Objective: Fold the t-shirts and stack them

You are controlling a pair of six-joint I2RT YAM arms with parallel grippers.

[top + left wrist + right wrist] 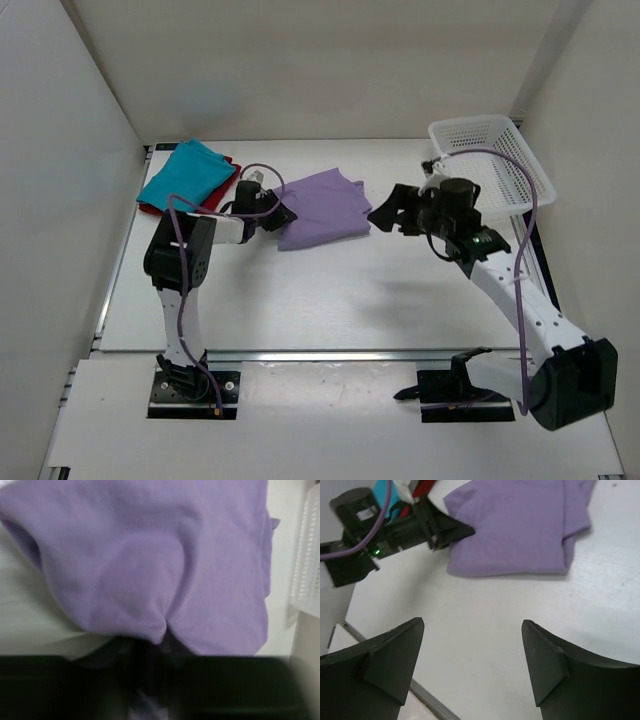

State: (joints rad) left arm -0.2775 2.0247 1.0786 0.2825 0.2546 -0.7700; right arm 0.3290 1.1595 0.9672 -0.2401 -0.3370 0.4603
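**A:** Taking the white plastic mesh basket (481,123) as the mark, where is the soft, light lavender t-shirt (322,205)?

**B:** Left of the basket and well apart from it. It lies folded in a rough rectangle on the flat white table (350,300).

**A:** And the other two?

**B:** Farther left of the basket again, at the far corner. The soft teal t-shirt (185,172) lies folded on top of the dark red t-shirt (229,161), of which only edges show.

**A:** The left gripper (283,214)?

**B:** It is at the lavender t-shirt's edge farthest from the basket. Its wrist view shows the cloth puckered into a crease just where it enters the black jaws, so it is pinching that hem. The fingers themselves are blurred.

**A:** The right gripper (472,624)?

**B:** It hangs above the table between the basket and the lavender t-shirt, near the shirt's basket-side edge but apart from it. Its two black fingers stand wide apart, with only bare tabletop between them.

**A:** Do the grippers touch?

**B:** No, the shirt lies between them.
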